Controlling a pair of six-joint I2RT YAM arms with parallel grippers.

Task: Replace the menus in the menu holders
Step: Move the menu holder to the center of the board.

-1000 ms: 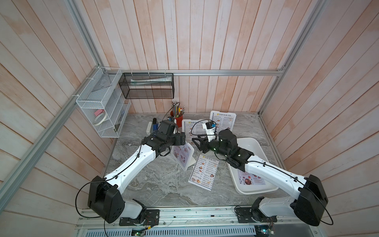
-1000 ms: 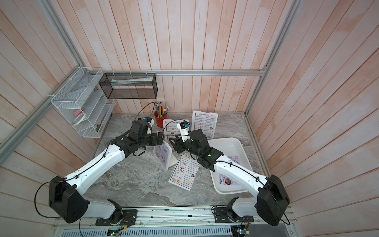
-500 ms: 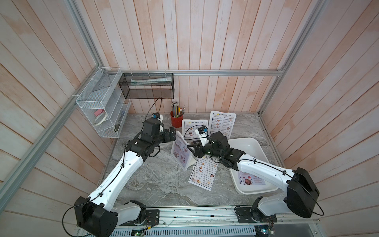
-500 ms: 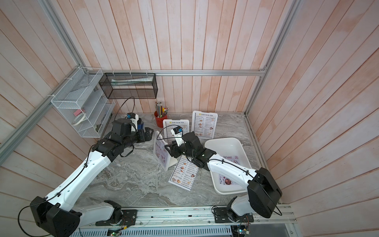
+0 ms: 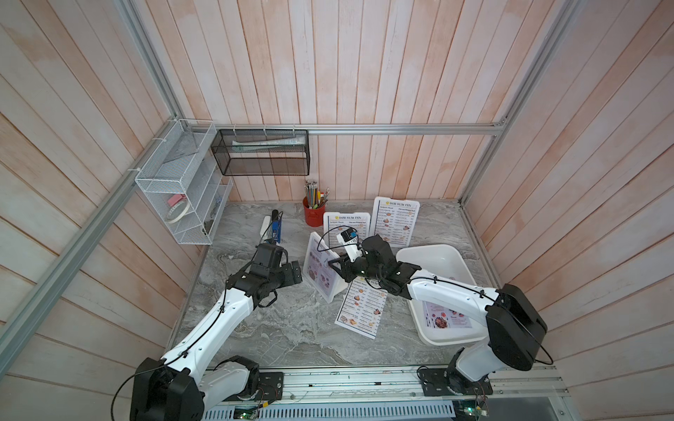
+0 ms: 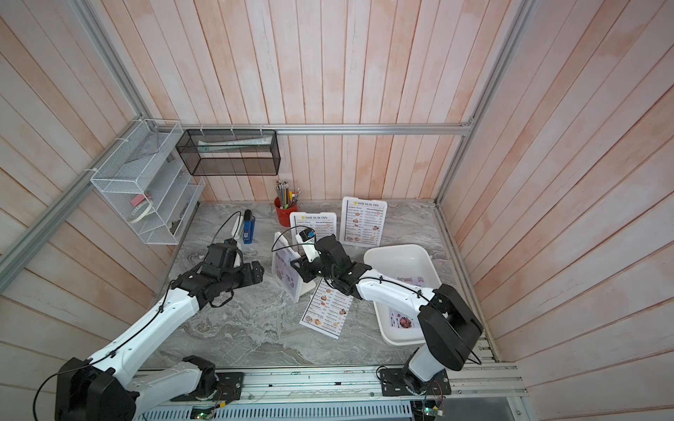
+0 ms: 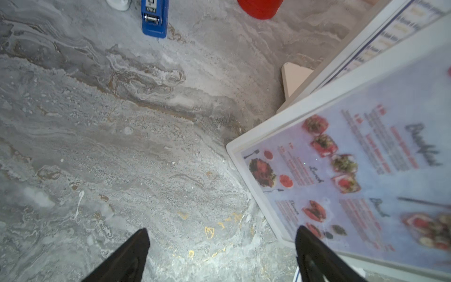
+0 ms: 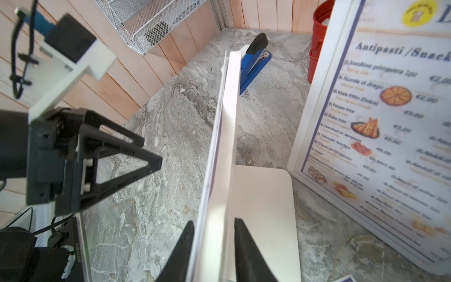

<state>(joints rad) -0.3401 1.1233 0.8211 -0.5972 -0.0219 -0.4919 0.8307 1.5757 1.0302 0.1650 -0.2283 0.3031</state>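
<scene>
In the middle-left of a top view, the left gripper [image 5: 299, 276] is hovering over the table [image 5: 291, 328], fingers spread wide, just beside a leaning menu holder [image 5: 330, 296] that is displaying a lilac menu [image 7: 353, 171]. The right gripper [image 8: 213, 225] is pinching that holder's upper edge between its fingers. Lower right of it, a DIM SUM INN menu [image 5: 361, 308] is lying flat.

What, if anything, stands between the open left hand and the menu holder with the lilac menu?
Nothing visible: only bare table lies between the left hand and the menu holder, one finger right beside its frame. The right hand grips its top edge.
</scene>
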